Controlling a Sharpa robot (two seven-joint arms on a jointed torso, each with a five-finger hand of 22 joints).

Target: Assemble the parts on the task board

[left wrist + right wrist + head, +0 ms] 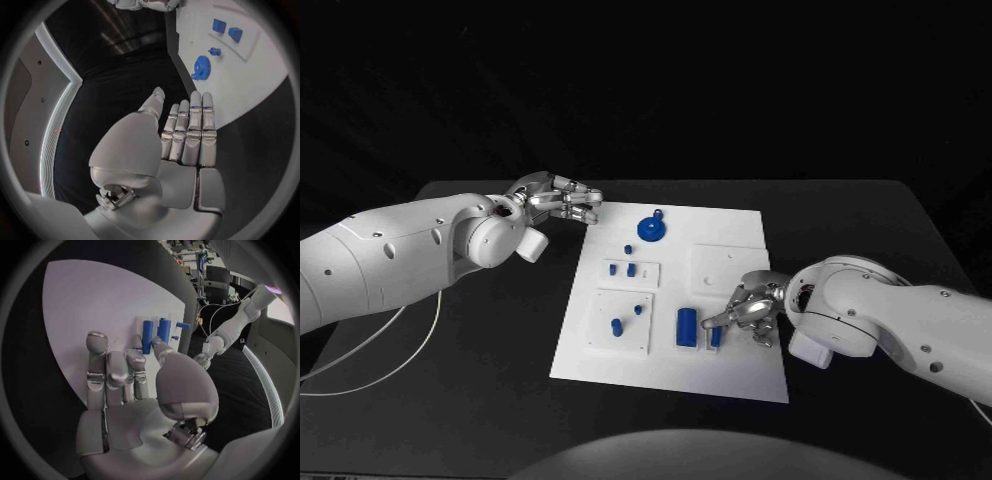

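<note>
Board (733, 370) holds small blue parts; right hand (750, 312) sits over its near right area by the peg (715, 337) and block (687, 326), fingers loosely together, grip on the peg unclear. Left hand (560, 203), just off the board's far left corner, fingers straight, together, empty. Parts look light, rigid, slick: pinch peg mid-length.

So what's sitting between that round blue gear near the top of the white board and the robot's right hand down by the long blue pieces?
In the head view, only a bare raised white panel of the task board lies between the gear and the right hand.

Bare table (473, 400) around task board (733, 370)
</note>
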